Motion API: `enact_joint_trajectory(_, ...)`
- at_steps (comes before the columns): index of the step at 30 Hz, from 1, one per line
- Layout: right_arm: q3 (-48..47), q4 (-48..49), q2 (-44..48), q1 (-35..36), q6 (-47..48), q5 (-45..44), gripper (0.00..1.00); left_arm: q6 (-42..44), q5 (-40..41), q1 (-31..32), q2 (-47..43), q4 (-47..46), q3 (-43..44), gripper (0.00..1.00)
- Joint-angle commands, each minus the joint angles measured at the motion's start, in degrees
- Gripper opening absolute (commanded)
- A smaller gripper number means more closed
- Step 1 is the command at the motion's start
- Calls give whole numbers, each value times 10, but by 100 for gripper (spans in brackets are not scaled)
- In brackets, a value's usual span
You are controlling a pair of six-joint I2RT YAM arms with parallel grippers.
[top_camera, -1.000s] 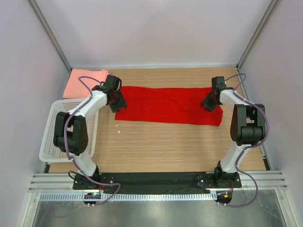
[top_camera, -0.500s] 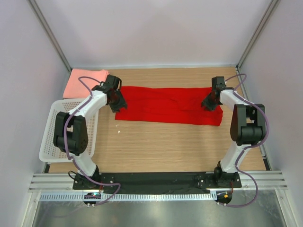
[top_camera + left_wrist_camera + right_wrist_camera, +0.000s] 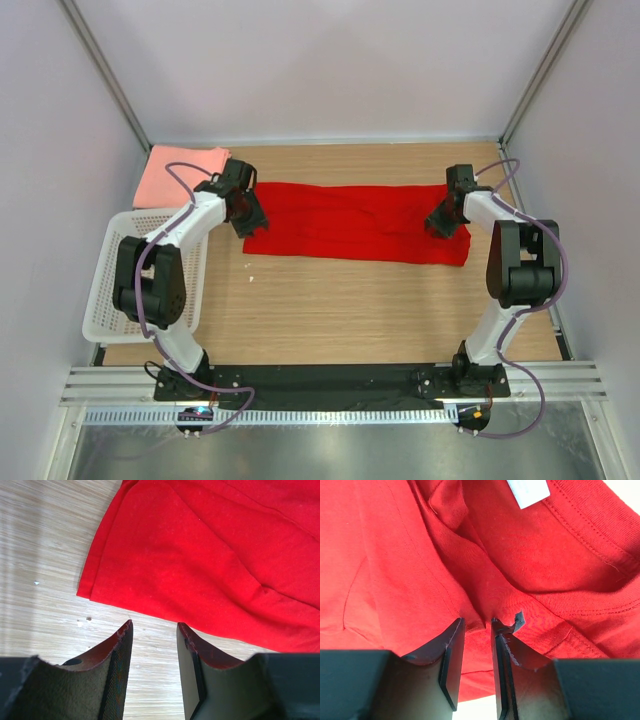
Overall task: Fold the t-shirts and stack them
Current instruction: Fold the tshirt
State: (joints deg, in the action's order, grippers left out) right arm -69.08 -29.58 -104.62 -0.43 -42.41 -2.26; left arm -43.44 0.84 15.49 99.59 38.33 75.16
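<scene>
On the far half of the table (image 3: 330, 300), seen from above, red t-shirt (image 3: 355, 222) unmoved since a second ago and flat; by left wrist, left gripper (image 3: 153, 630) half open, empty beside its left edge; by right wrist, right gripper (image 3: 477, 622) narrow, closing just over its cloth at the right end, fold not yet begun.

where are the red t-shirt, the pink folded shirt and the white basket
red t-shirt (image 3: 350, 220): top external view, middle of the spread cloth
pink folded shirt (image 3: 180, 175): top external view, centre of the folded square
white basket (image 3: 143, 224): top external view, mesh at its far end
</scene>
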Motion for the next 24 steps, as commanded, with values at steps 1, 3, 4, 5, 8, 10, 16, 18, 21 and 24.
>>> enact_joint_trajectory(1,-1,7,4,4,-8,-12,34,-7,-5,2,-24,-17,-3,41)
enact_joint_trajectory(3,-3,9,1,4,-11,-13,34,-6,-5,1,-26,-17,-3,41)
enact_joint_trajectory(4,-2,11,1,4,-12,-15,33,-6,-5,2,-26,-16,-2,42)
enact_joint_trajectory(5,-2,12,2,4,-12,-16,30,-6,-5,2,-27,-16,-3,42)
enact_joint_trajectory(8,-4,18,7,4,-10,-18,16,-5,-5,2,-27,-15,-4,42)
enact_joint_trajectory(10,-7,20,10,4,-7,-18,11,-7,-5,1,-26,-15,-4,41)
enact_joint_trajectory(16,-11,34,14,20,-7,-2,1,-9,-5,1,-24,-19,-6,41)
enact_joint_trajectory(18,-18,37,15,23,-7,10,1,-9,-6,1,-24,-19,-6,42)
enact_joint_trajectory(21,-36,54,17,34,-3,36,1,-9,-5,2,-24,-21,-6,42)
enact_joint_trajectory(24,-65,67,12,49,0,45,1,-9,-1,2,-24,-21,-6,41)
